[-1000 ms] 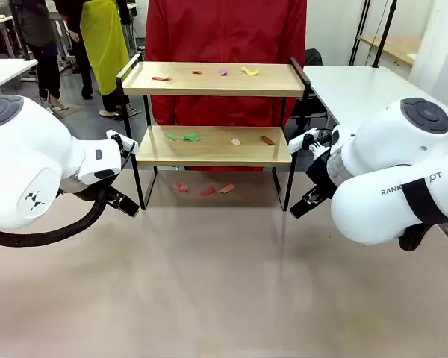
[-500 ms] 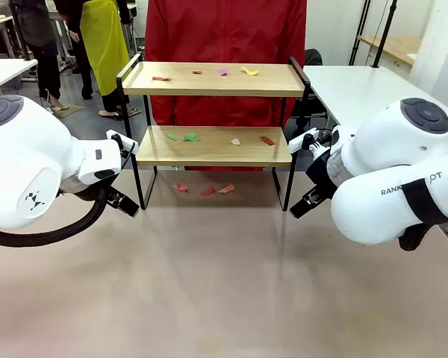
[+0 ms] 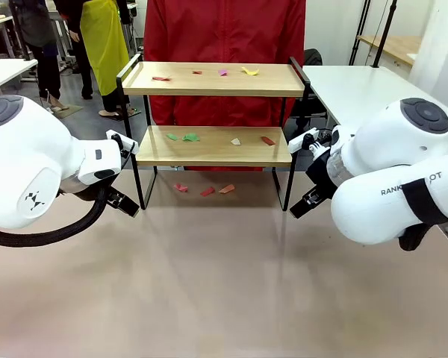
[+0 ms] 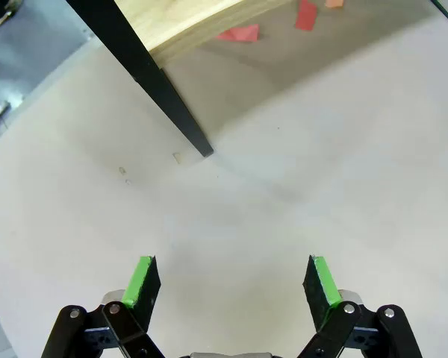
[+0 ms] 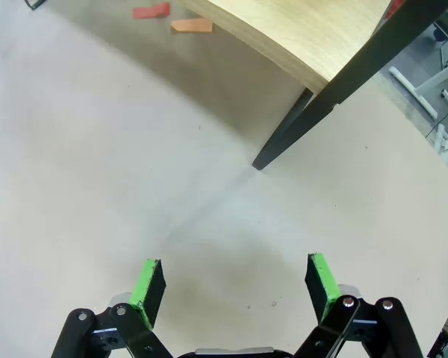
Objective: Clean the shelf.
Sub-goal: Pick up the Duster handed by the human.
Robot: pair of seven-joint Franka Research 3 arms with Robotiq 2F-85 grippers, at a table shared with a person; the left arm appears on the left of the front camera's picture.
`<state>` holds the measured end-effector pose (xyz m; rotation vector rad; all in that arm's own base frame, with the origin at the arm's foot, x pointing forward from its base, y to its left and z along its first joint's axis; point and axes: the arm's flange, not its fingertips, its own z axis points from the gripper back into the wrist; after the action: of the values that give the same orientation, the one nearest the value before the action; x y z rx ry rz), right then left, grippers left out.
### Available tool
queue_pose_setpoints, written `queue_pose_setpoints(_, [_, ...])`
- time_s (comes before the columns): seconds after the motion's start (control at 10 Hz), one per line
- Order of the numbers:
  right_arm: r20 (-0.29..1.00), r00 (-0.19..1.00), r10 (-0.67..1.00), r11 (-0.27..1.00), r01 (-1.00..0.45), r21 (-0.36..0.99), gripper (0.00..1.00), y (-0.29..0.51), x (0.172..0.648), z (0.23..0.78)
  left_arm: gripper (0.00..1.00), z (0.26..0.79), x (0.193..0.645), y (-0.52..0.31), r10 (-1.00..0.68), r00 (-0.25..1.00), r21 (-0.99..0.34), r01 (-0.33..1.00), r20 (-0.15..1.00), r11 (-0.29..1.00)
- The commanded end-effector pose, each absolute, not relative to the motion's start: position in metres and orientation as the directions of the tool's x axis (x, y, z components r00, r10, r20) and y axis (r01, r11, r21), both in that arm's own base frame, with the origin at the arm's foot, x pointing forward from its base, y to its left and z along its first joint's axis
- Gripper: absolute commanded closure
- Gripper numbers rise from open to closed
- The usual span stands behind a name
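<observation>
The shelf (image 3: 213, 78) stands at the table's far side, two light wooden boards in a black frame. Small coloured paper scraps lie on its top board (image 3: 222, 72), on its lower board (image 3: 191, 137) and on the table beneath it (image 3: 207, 191). My left gripper (image 4: 228, 277) hangs open above bare table near the shelf's front left leg (image 4: 153, 80). Over the table by the front right leg (image 5: 313, 115), my right gripper (image 5: 236, 285) is also open. Neither holds anything.
A person in a red jacket (image 3: 224, 30) stands right behind the shelf. White tables stand at the far left (image 3: 4, 71) and far right (image 3: 358, 86). The beige tabletop (image 3: 224, 283) stretches out in front of the shelf.
</observation>
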<state>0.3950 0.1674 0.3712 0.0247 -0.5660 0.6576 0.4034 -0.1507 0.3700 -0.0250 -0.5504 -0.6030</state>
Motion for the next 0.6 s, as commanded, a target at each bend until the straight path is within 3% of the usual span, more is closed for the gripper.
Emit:
queue_pose_setpoints(0.0, [0.509, 0.637, 0.579, 0.778, -0.618, -0.113, 0.00, 0.162, 0.402, 0.395, 0.00, 0.390, 0.408, -0.144, -0.516, 0.696, 0.052, 0.571, 0.500, 0.820])
queue_pose_setpoints(0.3, [0.587, 0.603, 0.540, 0.762, -0.646, -0.037, 0.00, 0.129, 0.404, 0.452, 0.00, 0.451, 0.420, -0.105, -0.498, 0.707, -0.063, 0.604, 0.502, 0.794])
queue_pose_setpoints(0.5, [0.658, 0.545, 0.520, 0.738, -0.675, -0.023, 0.00, 0.089, 0.391, 0.487, 0.00, 0.489, 0.424, -0.072, -0.567, 0.640, -0.146, 0.720, 0.518, 0.679])
